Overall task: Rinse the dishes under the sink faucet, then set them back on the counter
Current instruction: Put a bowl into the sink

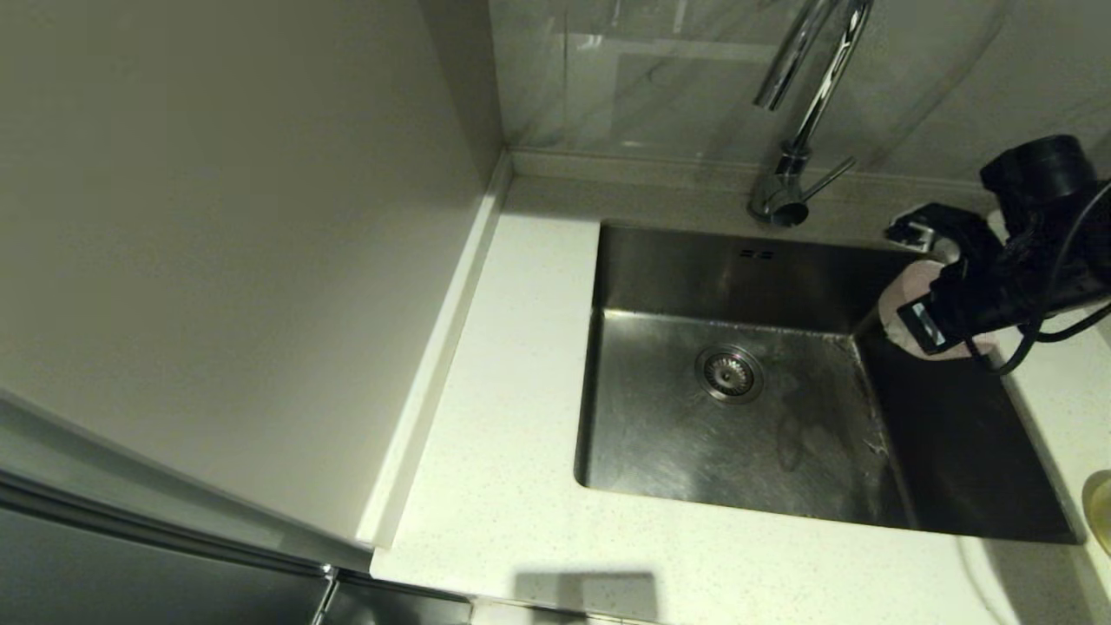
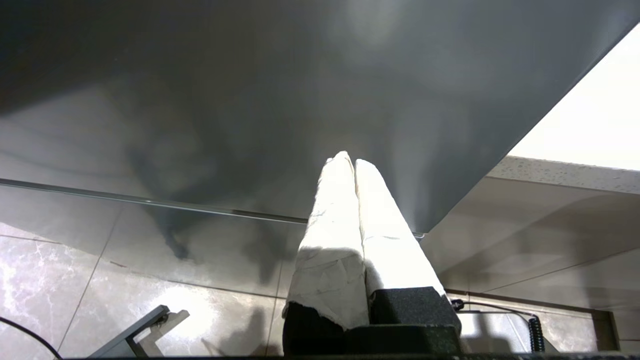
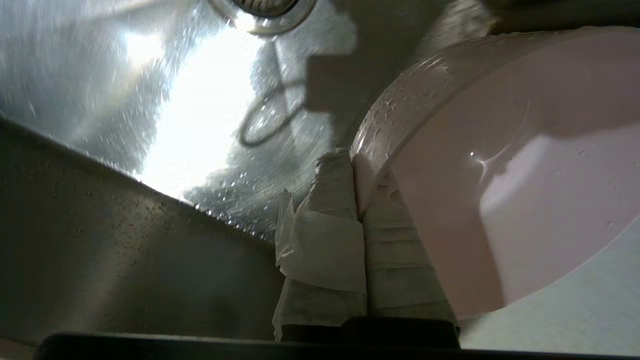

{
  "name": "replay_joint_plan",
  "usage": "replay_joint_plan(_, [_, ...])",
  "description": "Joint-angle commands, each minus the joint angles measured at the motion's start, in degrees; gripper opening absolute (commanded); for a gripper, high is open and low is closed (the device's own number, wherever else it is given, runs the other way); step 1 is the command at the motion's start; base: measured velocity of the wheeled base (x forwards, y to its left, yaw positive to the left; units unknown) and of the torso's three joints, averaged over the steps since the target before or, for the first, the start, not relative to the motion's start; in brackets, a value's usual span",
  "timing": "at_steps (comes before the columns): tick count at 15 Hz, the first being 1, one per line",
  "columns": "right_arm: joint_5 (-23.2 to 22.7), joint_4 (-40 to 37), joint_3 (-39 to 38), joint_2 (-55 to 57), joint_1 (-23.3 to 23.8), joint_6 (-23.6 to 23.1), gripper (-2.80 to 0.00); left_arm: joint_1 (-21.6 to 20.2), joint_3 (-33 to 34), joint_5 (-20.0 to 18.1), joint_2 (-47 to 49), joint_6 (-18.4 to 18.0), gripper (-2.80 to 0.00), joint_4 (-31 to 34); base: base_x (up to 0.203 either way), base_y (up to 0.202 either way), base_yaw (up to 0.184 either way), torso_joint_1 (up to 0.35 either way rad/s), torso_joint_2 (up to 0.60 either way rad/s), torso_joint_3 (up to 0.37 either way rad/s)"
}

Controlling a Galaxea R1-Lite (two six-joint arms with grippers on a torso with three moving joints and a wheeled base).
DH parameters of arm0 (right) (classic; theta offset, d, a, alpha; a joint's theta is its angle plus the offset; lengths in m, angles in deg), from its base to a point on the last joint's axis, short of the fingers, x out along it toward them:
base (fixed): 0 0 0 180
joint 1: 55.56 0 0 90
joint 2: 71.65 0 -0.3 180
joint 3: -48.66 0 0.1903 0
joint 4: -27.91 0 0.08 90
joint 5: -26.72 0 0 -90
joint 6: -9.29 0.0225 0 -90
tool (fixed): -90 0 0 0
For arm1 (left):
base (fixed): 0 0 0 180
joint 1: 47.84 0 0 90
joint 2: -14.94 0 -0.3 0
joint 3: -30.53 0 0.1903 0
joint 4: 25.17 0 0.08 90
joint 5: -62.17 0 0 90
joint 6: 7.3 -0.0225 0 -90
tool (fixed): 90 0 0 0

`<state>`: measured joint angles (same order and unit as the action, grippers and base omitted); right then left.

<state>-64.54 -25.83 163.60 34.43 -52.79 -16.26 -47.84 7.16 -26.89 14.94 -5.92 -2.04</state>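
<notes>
My right gripper (image 3: 356,167) is shut on the rim of the pale pink bowl (image 3: 520,190), which is wet with droplets. In the head view the pink bowl (image 1: 903,299) hangs tilted over the right edge of the steel sink (image 1: 781,434), with the right gripper (image 1: 933,291) and its black wrist over it. The chrome faucet (image 1: 803,104) stands behind the sink; no water runs from it. A sliver of the pale yellow bowl (image 1: 1101,508) shows at the right edge on the counter (image 1: 512,417). The white bowl is out of view. My left gripper (image 2: 350,162) is shut and empty, down beside the cabinet front.
The sink holds only its round drain strainer (image 1: 729,373) and two overflow slots (image 1: 756,254). A tall pale panel (image 1: 226,243) walls off the counter's left side. Grey marble-look wall panels (image 1: 677,78) rise behind the faucet. The faucet's side lever (image 1: 829,176) points right.
</notes>
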Motion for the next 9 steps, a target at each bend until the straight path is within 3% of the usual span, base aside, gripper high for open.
replay_joint_plan(1, [0.76,4.36,-5.51,3.39,-1.78,-1.92,-2.80,0.00,0.00,0.03,-0.09,0.03,-2.80,-0.02,0.000,0.000,0.000,0.000,0.00,0.000])
replay_joint_plan(9, [2.86,27.64,-8.55,20.63,-2.76,-7.37,-2.80,0.00,0.00,0.03,-0.09,0.03,-2.80,-0.02,0.000,0.000,0.000,0.000,0.00,0.000])
